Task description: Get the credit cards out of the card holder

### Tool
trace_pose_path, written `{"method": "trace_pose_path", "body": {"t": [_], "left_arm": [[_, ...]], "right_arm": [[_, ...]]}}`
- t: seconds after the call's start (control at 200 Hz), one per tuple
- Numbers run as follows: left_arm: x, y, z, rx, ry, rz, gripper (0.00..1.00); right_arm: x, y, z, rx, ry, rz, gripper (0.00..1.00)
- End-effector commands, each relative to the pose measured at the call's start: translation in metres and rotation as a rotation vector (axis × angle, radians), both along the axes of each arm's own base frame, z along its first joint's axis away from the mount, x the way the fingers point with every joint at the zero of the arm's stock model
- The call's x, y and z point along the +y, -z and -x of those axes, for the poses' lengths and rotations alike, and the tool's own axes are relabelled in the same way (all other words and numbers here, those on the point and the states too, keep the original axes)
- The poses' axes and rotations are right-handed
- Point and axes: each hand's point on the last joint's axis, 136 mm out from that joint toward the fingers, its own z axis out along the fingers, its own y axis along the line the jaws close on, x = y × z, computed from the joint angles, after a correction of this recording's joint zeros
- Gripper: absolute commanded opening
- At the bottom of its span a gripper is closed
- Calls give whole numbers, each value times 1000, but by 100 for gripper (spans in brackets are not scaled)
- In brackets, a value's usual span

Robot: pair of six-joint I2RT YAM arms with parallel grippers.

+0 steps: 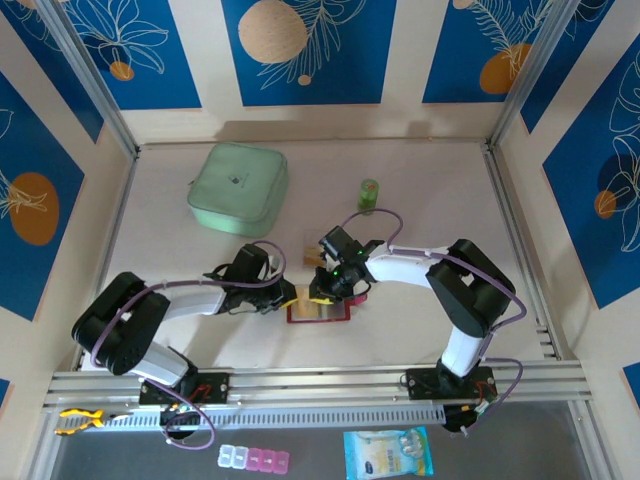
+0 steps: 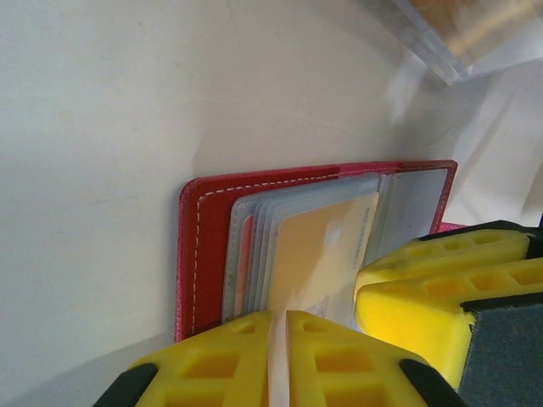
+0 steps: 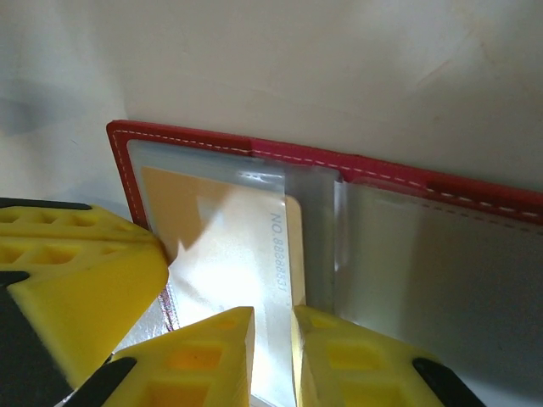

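The red card holder (image 1: 318, 312) lies open on the table between both arms, its grey inside and clear pockets facing up (image 2: 204, 246) (image 3: 399, 174). A tan credit card (image 3: 221, 246) sits in a clear pocket, its numbered edge poking out. My right gripper (image 3: 273, 348) (image 1: 326, 290) is part open at that card's edge. My left gripper (image 2: 278, 356) (image 1: 290, 298) is shut on a thin clear pocket sheet of the holder, beside the tan card (image 2: 318, 254). A red card edge (image 2: 246, 263) shows in a pocket further left. The two grippers nearly touch.
A pale-green square pouch (image 1: 238, 188) lies at the back left, a small green bottle (image 1: 368, 194) at the back middle. A small tan item (image 1: 313, 244) lies just behind the grippers. A clear plastic piece (image 2: 450, 34) lies beyond the holder.
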Motion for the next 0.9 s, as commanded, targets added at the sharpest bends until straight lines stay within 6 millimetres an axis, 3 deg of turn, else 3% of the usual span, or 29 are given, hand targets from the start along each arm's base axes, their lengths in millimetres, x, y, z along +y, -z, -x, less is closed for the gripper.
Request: {"method": "trace_pose_path", "body": {"t": [0.0, 0.625, 0.895], "left_arm": [[8, 15, 8, 37, 15, -54, 13], [6, 10, 5, 28, 15, -51, 13], [2, -10, 0, -15, 19, -23, 17]], "right_arm": [[-5, 12, 11, 42, -8, 30, 21], [-28, 2, 6, -41, -1, 136, 20], [-21, -11, 5, -70, -10, 79, 20]]}}
